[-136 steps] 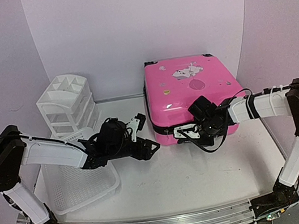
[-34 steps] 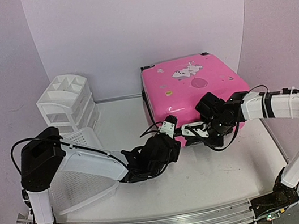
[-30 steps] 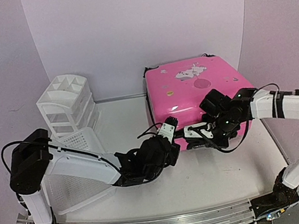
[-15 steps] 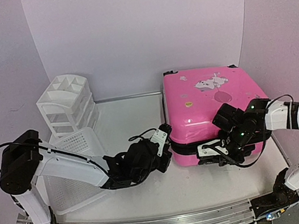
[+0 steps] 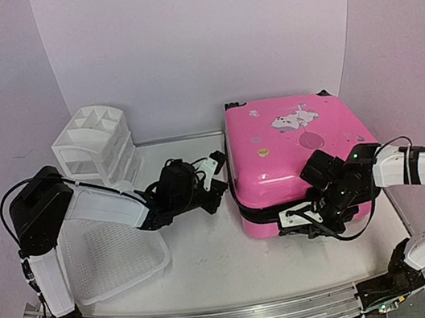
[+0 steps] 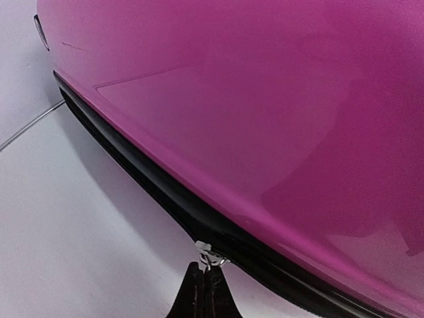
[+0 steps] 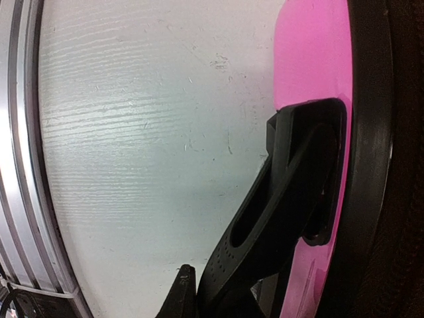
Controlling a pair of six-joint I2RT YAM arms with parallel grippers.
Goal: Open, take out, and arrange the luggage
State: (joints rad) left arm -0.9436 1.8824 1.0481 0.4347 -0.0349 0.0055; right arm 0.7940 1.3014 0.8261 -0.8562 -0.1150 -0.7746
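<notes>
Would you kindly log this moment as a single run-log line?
left fingers: shut on zipper pull | right fingers: shut on black handle | luggage: flat on table, lid down

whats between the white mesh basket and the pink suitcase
Top view: only the left gripper and its arm, stretched to the pink suitcase edge; otherwise bare table.

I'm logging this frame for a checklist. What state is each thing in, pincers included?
suitcase: lying flat, lid shut.
zipper pull: pinched at the seam.
handle: lifted out of its recess.
left pincer: shut on zipper pull.
right pincer: shut on handle.
basket: open side up, empty.
organizer: upright.
</notes>
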